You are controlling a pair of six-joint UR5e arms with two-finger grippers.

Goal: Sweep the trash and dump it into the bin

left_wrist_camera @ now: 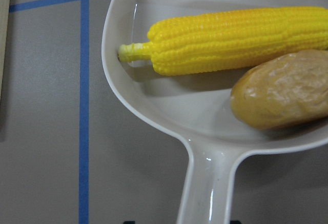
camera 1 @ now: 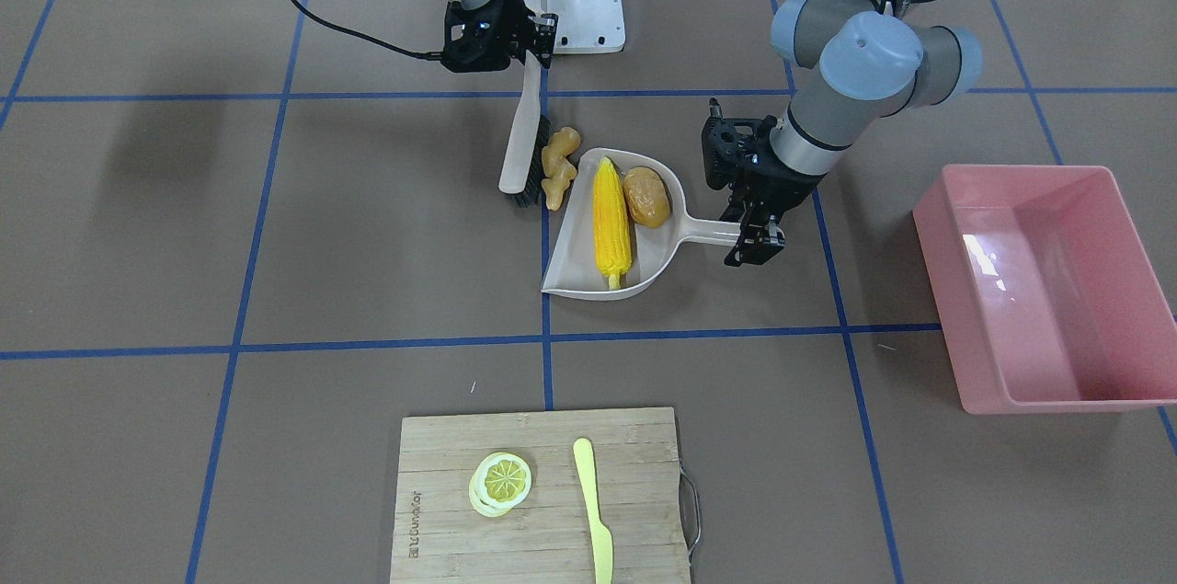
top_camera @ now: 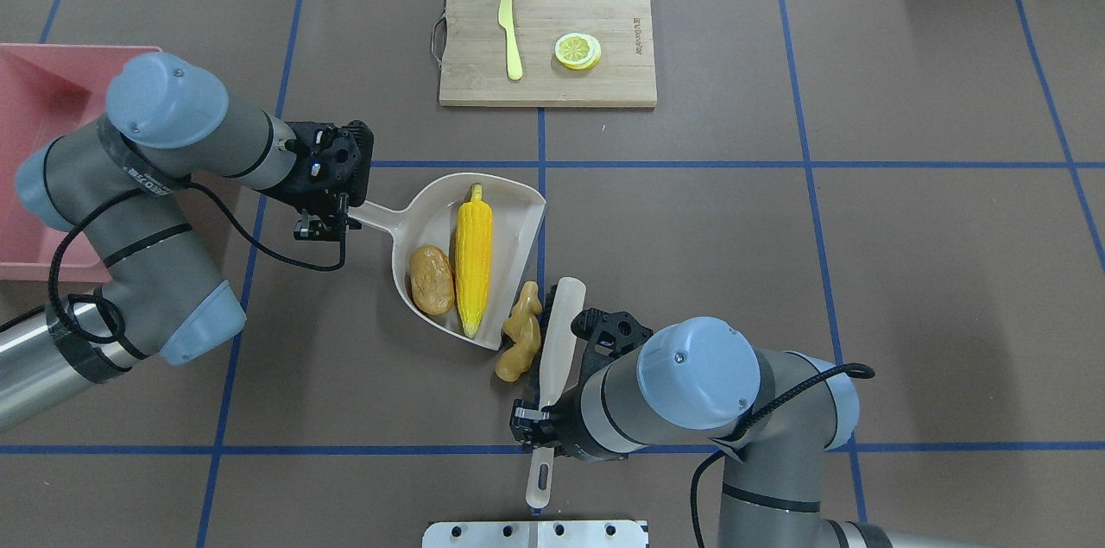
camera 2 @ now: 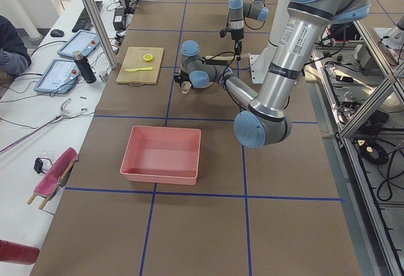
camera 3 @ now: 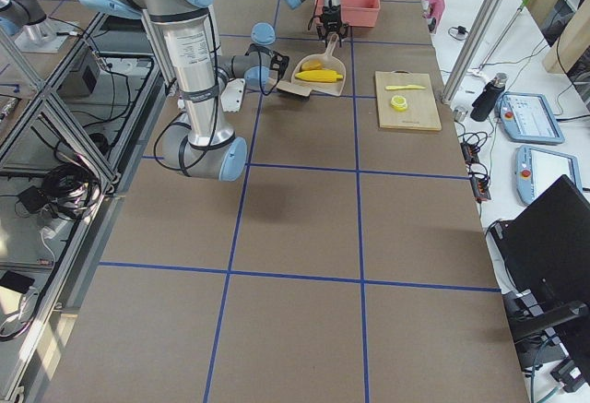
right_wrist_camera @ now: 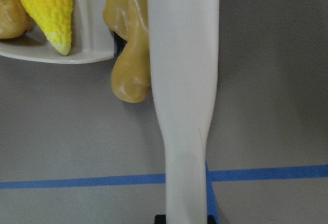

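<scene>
The yellow corn cob (top_camera: 473, 259) and the brown potato (top_camera: 431, 280) lie inside the beige dustpan (top_camera: 511, 204). My left gripper (top_camera: 332, 218) is half open at the dustpan's handle. The tan ginger root (top_camera: 520, 332) lies on the table at the dustpan's open lip, against the brush (top_camera: 557, 332). My right gripper (top_camera: 537, 425) is shut on the brush handle. The pink bin (camera 1: 975, 290) stands empty beyond the left arm, away from the dustpan. The right wrist view shows the ginger (right_wrist_camera: 130, 55) pressed between the brush (right_wrist_camera: 182, 55) and the lip.
A wooden cutting board (camera 1: 542, 529) lies at the far side of the table with a lemon slice (camera 1: 502, 481) and a pale yellow knife (camera 1: 593, 506) on it. Blue tape lines cross the brown table. The robot's white base plate (top_camera: 535, 533) is at the near edge.
</scene>
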